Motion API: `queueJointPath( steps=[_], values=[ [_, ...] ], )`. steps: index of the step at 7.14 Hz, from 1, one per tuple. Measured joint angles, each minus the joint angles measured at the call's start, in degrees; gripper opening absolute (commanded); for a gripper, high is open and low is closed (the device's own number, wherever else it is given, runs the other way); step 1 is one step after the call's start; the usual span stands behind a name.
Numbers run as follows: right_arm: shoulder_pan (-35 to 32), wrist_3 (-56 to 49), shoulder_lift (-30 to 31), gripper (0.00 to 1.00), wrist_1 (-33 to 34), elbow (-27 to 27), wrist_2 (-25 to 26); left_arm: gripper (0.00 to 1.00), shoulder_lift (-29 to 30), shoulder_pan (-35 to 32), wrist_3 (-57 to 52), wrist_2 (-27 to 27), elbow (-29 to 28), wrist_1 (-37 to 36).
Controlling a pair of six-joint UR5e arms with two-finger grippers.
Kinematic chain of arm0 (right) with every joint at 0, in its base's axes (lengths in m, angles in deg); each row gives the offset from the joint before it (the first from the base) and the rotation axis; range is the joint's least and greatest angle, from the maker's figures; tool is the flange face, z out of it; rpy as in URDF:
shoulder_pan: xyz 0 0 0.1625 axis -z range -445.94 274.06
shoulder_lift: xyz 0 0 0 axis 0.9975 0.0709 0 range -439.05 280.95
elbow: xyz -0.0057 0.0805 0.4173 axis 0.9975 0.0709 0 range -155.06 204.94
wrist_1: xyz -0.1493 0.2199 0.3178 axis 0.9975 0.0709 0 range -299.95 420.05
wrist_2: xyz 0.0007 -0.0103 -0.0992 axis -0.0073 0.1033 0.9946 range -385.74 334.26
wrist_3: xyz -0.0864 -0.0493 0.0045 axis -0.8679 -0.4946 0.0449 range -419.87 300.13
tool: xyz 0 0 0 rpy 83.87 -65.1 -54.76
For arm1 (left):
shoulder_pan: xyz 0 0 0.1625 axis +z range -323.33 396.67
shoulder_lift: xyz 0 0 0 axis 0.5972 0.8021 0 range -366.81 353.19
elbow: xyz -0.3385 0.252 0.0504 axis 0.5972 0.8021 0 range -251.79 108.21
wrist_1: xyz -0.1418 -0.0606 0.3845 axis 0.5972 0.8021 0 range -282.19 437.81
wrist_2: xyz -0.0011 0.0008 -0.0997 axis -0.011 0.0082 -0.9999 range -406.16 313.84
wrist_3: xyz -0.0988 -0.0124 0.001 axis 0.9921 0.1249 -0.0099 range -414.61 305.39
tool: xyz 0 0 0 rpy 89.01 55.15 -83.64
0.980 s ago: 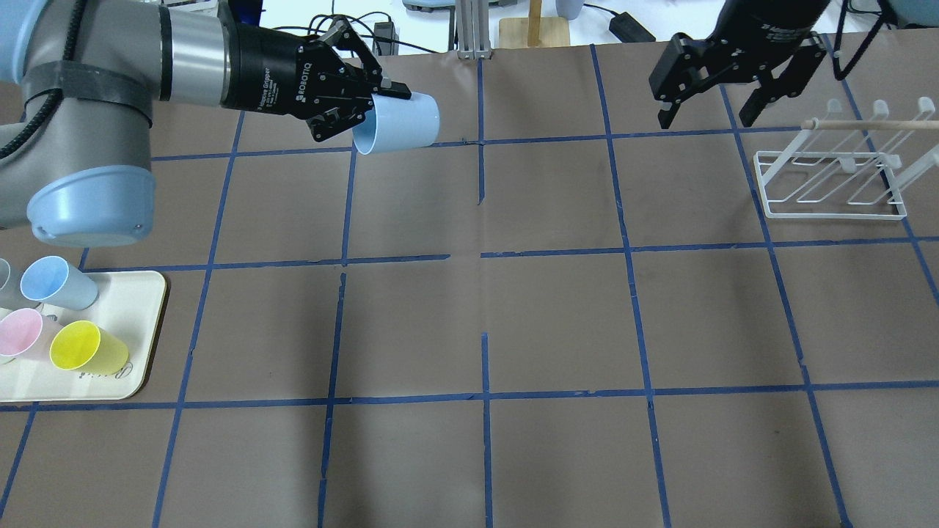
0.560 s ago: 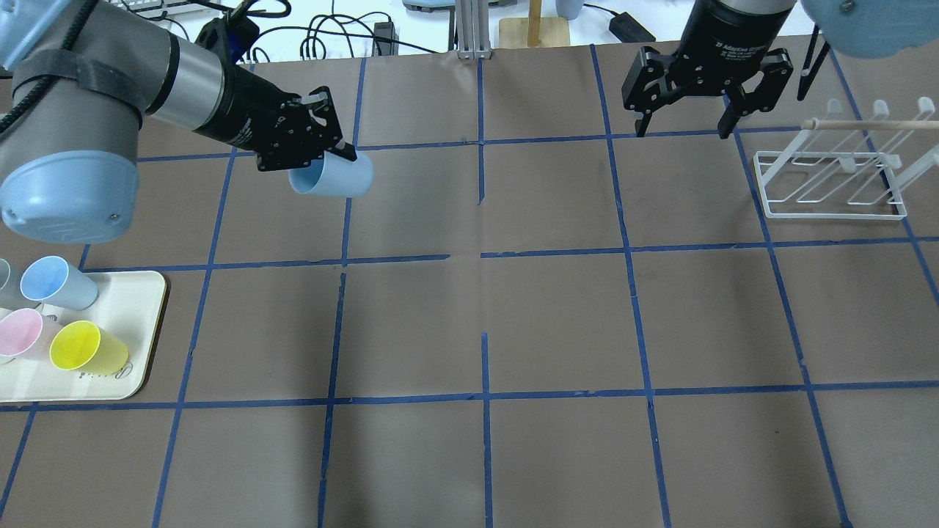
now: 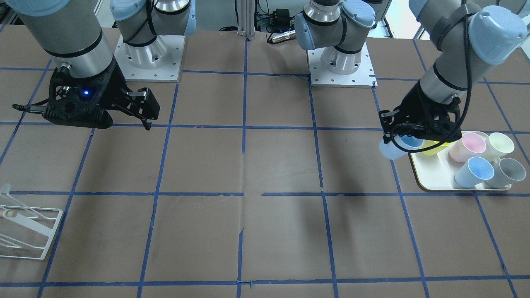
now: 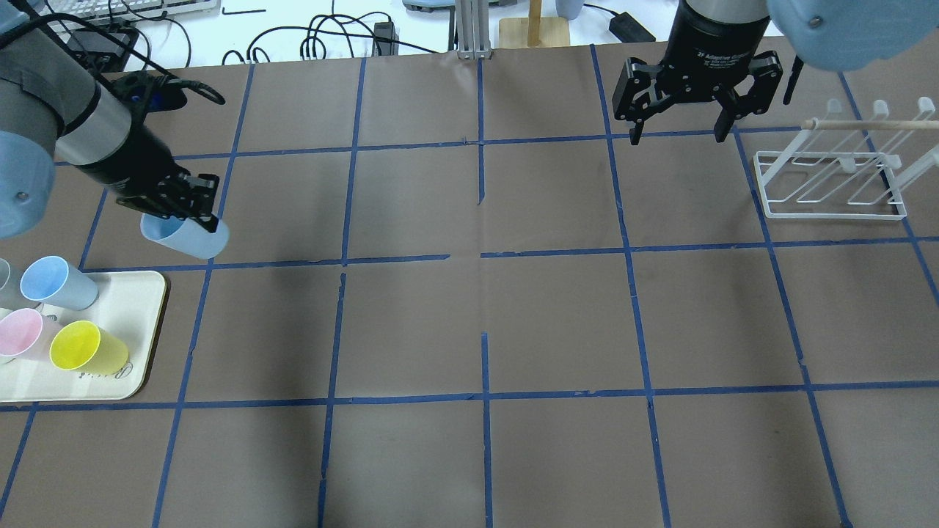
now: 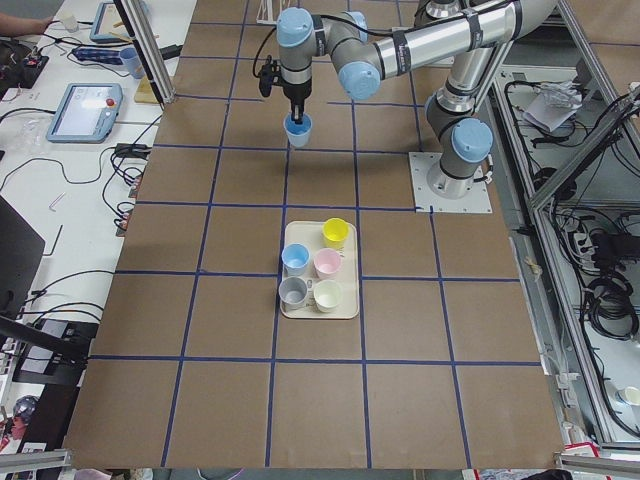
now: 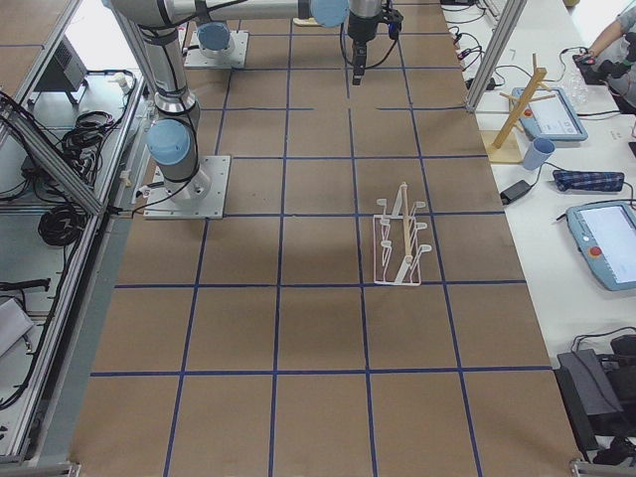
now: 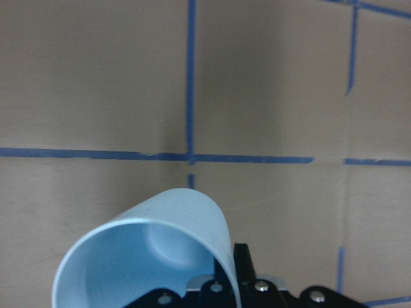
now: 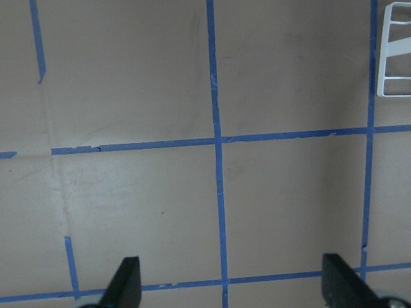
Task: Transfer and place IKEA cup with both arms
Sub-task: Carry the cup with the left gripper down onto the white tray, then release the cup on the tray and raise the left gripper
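Observation:
My left gripper (image 4: 192,216) is shut on the rim of the pale-blue IKEA cup (image 4: 187,239). It holds the cup tilted on its side well above the table, a little beyond the far edge of the cream tray (image 4: 139,293). The cup also shows in the front view (image 3: 390,150), the left wrist view (image 7: 154,256) and the left side view (image 5: 298,128). My right gripper (image 4: 678,130) is open and empty, hanging over the far right of the table, left of the white wire rack (image 4: 832,183). Its fingertips (image 8: 125,285) show in the right wrist view.
The tray holds a near-identical blue cup (image 4: 55,282), a pink cup (image 4: 20,334), a yellow cup (image 4: 84,348), and a grey cup (image 3: 507,171) and cream cup (image 3: 499,145) seen from the front. Brown paper with a blue tape grid covers the table.
My left gripper has carried the cup from the far middle of the table leftward and nearer, lower, toward the tray. My right gripper has shifted slightly left and turned, still open.

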Motion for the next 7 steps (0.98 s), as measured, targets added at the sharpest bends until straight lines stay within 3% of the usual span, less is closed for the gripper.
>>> queueJointPath(
  steps=[3,7],
  values=[
    [0.0,0.1,0.0,0.98,2.5,0.0,-0.7,0.0,3.0,8.7,-12.6,5.6,0.6,-1.4],
    [0.1,0.2,2.4,1.0,4.0,-0.1,-0.4,0.0,10.2,10.7,-19.6,9.4,0.1,-8.2]
  ],
)
